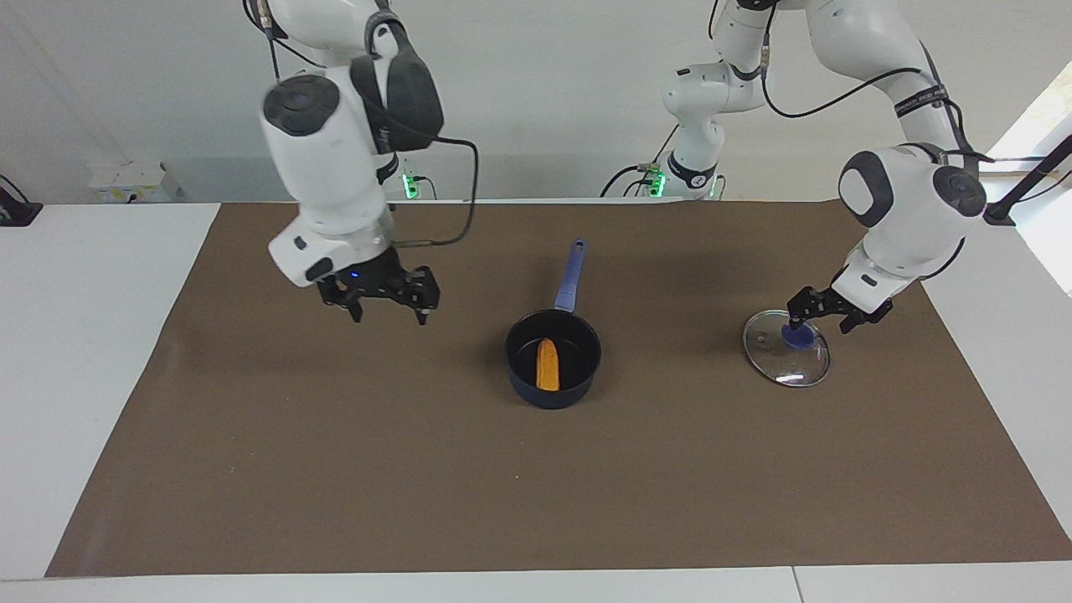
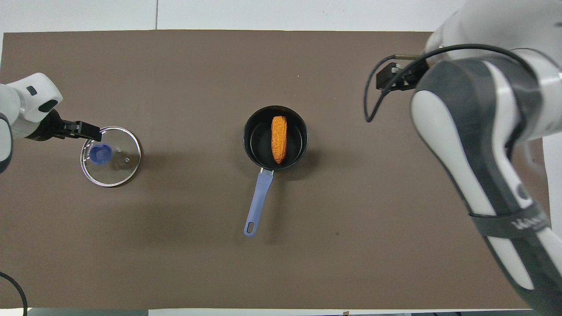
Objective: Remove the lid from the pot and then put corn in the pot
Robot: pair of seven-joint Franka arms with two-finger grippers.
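One brown mat (image 1: 335, 469) covers the white table (image 1: 75, 352) — both grippers' fingers released, grasping nothing.

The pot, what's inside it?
Inside the pot lies the corn, flat on the black bottom. Nothing else shows there. The lid is off, resting on the mat toward the left arm's end of the table. The bit of bottom under the corn is hidden.

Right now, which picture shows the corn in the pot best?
The overhead view: it looks straight down into the pot, so the whole corn shows, bumps and all. The facing view shows the corn too, but lower and at a slant, so it looks shorter.
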